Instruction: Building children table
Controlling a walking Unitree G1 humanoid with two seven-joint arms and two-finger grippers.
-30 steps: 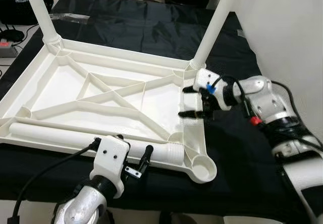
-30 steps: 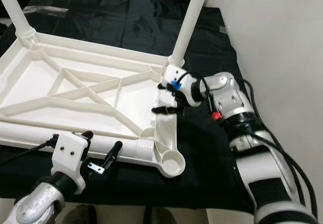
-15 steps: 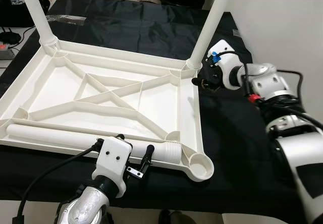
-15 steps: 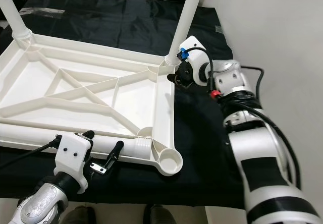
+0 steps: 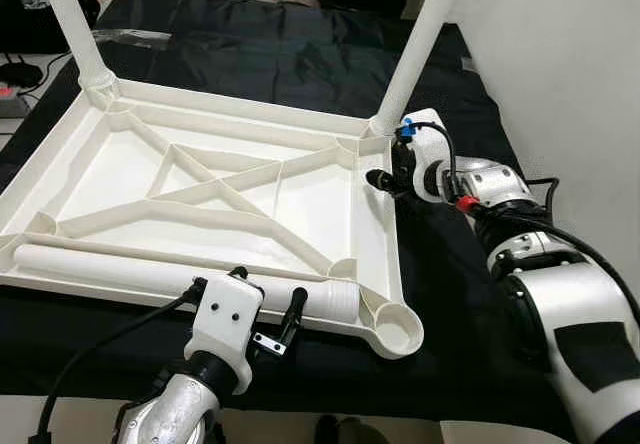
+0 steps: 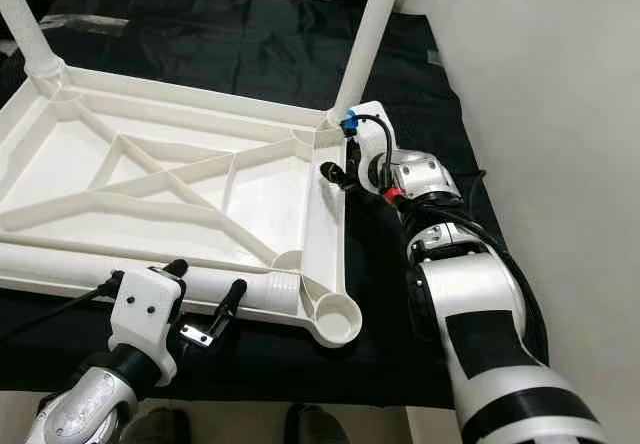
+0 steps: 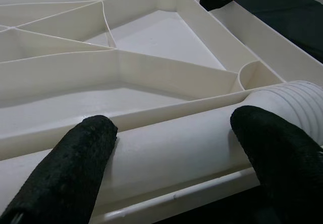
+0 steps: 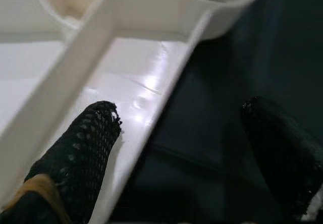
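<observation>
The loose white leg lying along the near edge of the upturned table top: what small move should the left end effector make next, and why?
Probably turn so its fingers straddle it. The left end effector is open, with its two fingers spaced along the loose leg, which lies beside the empty corner socket. The right end effector is at the top's far right rim.

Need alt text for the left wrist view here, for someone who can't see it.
The left gripper hangs with its jaws open over a loose white table leg lying on the upturned white tabletop, its two black fingers spaced along the leg. The leg's ribbed end points toward the tabletop's corner, and ribs cross the tabletop's underside beyond.
</observation>
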